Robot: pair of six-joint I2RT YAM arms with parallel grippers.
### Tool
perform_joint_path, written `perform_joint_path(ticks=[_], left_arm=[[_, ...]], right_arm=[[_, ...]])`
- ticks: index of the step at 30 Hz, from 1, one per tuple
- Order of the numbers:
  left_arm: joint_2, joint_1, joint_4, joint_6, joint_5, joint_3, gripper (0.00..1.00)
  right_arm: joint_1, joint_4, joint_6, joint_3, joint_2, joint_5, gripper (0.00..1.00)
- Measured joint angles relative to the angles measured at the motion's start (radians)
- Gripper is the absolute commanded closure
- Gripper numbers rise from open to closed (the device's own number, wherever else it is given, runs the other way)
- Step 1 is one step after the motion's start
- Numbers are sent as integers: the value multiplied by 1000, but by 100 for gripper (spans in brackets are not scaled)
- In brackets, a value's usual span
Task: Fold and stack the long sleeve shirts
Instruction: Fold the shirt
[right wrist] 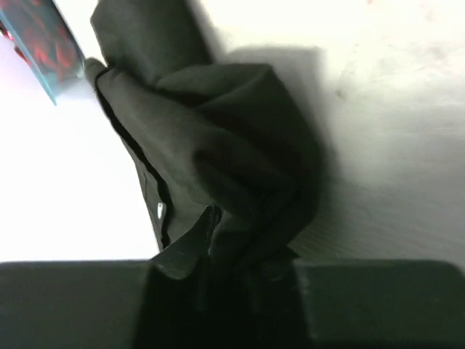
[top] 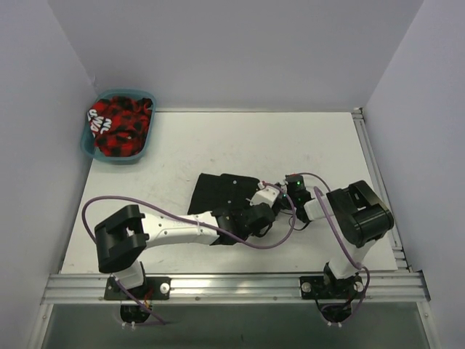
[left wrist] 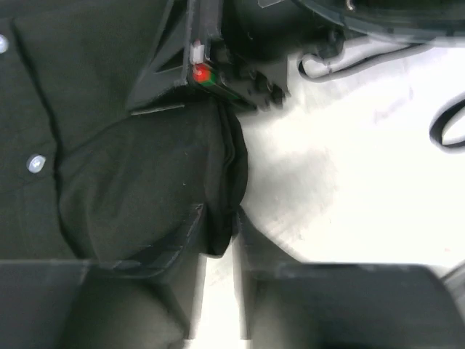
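A black long sleeve shirt (top: 221, 190) lies bunched on the white table, just in front of both arms. My left gripper (top: 254, 218) sits at its near right edge. In the left wrist view the jaws (left wrist: 221, 214) stand narrow, with a thick folded edge of the shirt (left wrist: 145, 182) pinched between the tips; a pale button (left wrist: 35, 163) shows at the left. My right gripper (top: 271, 195) is at the shirt's right side. In the right wrist view it (right wrist: 247, 240) is shut on a gathered bunch of the black cloth (right wrist: 218, 123).
A teal basket (top: 87, 142) holding red-and-black cloth stands at the far left corner; its corner shows in the right wrist view as basket (right wrist: 54, 80). The right arm's wrist (left wrist: 218, 43) is close above the left gripper. Purple cables loop between the arms. A metal rail (top: 374, 174) runs along the table's right edge.
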Motion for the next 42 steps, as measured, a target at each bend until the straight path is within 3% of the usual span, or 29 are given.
perform_joint_path(ticks=[2,4,8,16,20,23,28,31,36,42], left_arm=[[0,7,-35,-13,38,18,45],[-9,16,-84,-27,83,49,23],[-99,110,-163,-54,210,99,2],[-431,578,-279,-26,369,79,3],[-545,797,-316,31,426,-35,3],[-597,925,-331,75,452,-144,3],[-635,1028,-331,109,489,-294,3],[-636,1048,-335,119,511,-315,3],[-654,1057,-329,131,524,-315,3],[-661,1075,-329,134,526,-315,3]], right_arm=[[-5,-45,-23,10,-9,-6,100],[-12,-121,-72,31,-32,-11,100],[-44,-338,-205,100,-108,-21,100],[-170,-941,-604,421,-234,-7,100],[-235,-1309,-834,691,-256,130,100],[-255,-1562,-964,931,-253,319,100],[-237,-1868,-1069,1307,-209,692,100],[-171,-1969,-1086,1423,-157,917,100],[-42,-2042,-1044,1384,20,1199,100],[121,-2028,-883,1278,413,1344,100]])
